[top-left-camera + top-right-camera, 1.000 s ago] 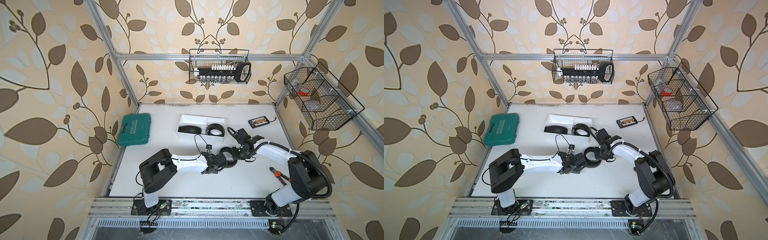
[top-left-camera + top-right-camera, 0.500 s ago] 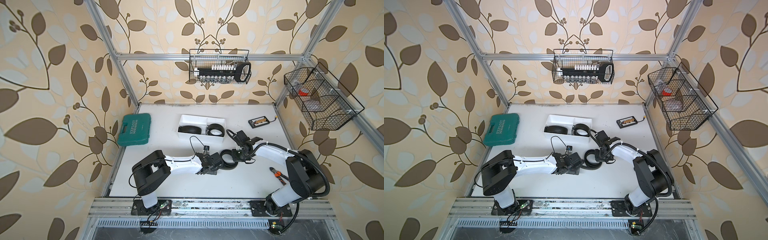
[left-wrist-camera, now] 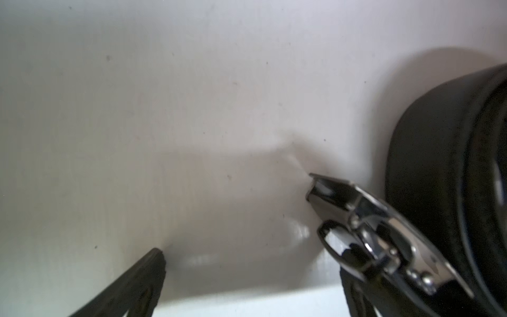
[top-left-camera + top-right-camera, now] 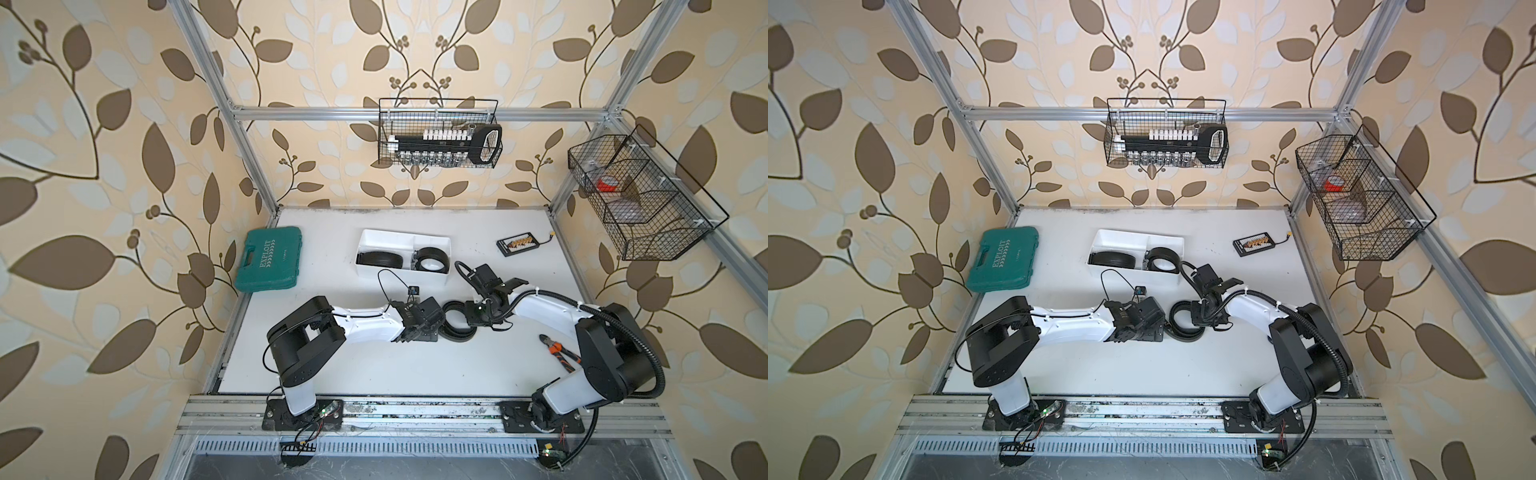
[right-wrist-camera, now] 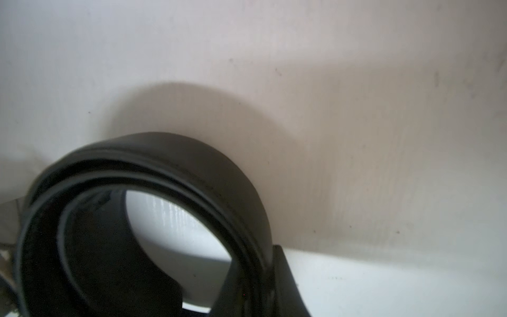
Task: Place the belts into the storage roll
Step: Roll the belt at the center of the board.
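Two belts in storage roll; third belt in clenched right fingers, left fingers apart.

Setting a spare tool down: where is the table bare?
Widest: front strip between coiled belt and front rail. Also between green case and white tray, and tray and black board. Crowded: mid-table around that belt.

Beige leaf-patterned wallpaper surrounds the white tabletop.
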### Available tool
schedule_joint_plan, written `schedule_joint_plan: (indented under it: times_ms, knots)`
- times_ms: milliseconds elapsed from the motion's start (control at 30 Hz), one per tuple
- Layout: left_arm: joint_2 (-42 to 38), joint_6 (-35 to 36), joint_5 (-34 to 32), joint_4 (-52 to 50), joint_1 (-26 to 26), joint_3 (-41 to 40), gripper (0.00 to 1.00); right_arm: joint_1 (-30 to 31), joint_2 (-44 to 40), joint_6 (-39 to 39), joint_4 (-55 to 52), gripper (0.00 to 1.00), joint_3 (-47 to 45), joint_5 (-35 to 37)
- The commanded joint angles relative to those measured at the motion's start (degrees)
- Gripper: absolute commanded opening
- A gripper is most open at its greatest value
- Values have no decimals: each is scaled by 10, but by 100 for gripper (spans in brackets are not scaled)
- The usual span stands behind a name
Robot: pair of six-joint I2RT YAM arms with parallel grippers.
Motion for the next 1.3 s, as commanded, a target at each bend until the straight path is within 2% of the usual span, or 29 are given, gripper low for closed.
schedule_joint_plan:
  times_ms: [0, 133, 233, 467, 600, 733, 900, 1267]
  knots:
    - [-80, -29, 13, -21, -5, -63, 99, -3, 28, 0, 17, 0, 12, -1]
    - [-227, -15, -5, -18, 4, -133, 99, -9, 27, -6, 20, 0, 6, 1]
    - [-267, 56, 15, 14, 7, -135, 99, -10, 25, -9, 20, 0, 4, -3]
    - [-173, 202, 99, 11, 10, -15, 99, -10, 20, -17, 14, 0, 1, -9]
    - [-105, 252, 134, -15, 10, 44, 97, -13, 21, -20, 16, 0, -3, -14]
    - [-64, 292, 153, -35, 10, 75, 91, -14, 20, -22, 17, 0, -3, -18]
    - [-20, 317, 162, -57, 9, 99, 85, -16, 21, -22, 18, 0, -1, -22]
    - [18, 317, 152, -52, 9, 111, 84, -15, 27, -25, 22, 0, -6, -26]
